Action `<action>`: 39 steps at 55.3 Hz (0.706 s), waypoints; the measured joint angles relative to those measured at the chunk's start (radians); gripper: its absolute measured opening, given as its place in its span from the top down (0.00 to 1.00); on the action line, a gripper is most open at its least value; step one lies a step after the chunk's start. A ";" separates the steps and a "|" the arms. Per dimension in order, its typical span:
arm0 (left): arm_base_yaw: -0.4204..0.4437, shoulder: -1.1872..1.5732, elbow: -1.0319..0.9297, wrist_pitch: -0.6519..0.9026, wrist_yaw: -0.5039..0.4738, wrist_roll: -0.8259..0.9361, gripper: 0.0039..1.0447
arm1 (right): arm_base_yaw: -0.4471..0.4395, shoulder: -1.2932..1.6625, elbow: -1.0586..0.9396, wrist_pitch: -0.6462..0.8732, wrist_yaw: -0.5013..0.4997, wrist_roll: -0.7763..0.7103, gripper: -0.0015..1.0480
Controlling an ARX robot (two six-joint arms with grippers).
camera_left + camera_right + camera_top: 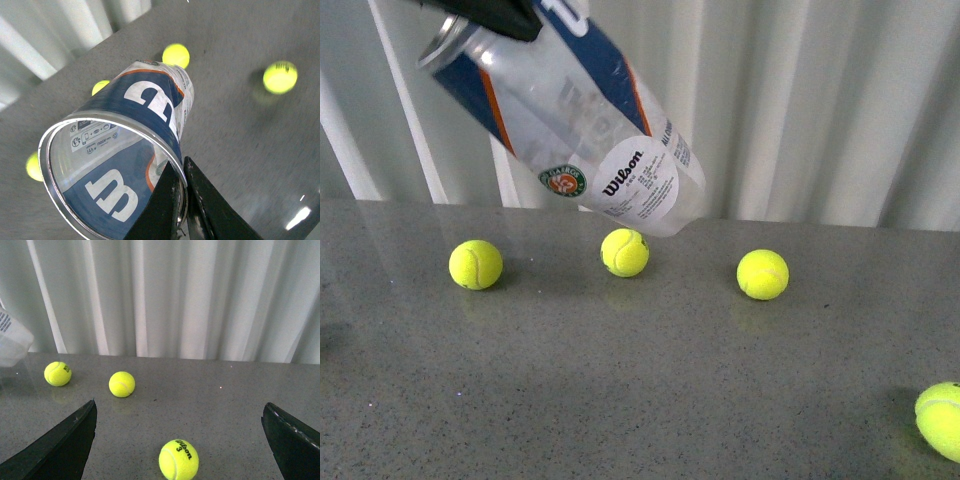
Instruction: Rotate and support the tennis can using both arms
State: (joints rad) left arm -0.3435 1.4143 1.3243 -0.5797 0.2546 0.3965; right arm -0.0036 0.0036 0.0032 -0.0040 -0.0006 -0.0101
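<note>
The tennis can [570,120] hangs tilted above the grey table, metal-rimmed open mouth up at the left, closed clear end low near the middle ball. It is empty, with a navy label and a round white sticker. My left gripper [495,15] is shut on its rim at the top left; in the left wrist view the tennis can [145,105] fills the frame and my left gripper [181,172] pinches the rim wall between both fingers. My right gripper [180,432] stands open, wide apart, low over the table with a ball between its fingers, untouched. The tennis can's end [12,342] shows at that view's edge.
Three yellow tennis balls [476,264], [625,252], [762,274] lie in a row on the grey table [640,400]. Another ball [942,420] sits at the near right edge; it is the ball [178,459] between the right fingers. White curtains [800,110] hang behind.
</note>
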 joint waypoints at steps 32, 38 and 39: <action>-0.260 0.324 0.288 -0.457 -0.390 0.842 0.97 | 0.000 0.000 0.000 0.000 0.000 0.000 0.07; -0.265 0.380 0.297 -0.450 -0.375 0.841 0.97 | 0.000 0.000 0.000 0.000 0.000 0.000 0.07; -0.264 0.389 0.299 -0.447 -0.376 0.842 0.97 | 0.000 0.000 0.000 0.000 0.000 0.000 0.07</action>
State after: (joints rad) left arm -0.6079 1.8034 1.6238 -1.0267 -0.1211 1.2381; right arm -0.0036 0.0036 0.0036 -0.0040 -0.0006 -0.0101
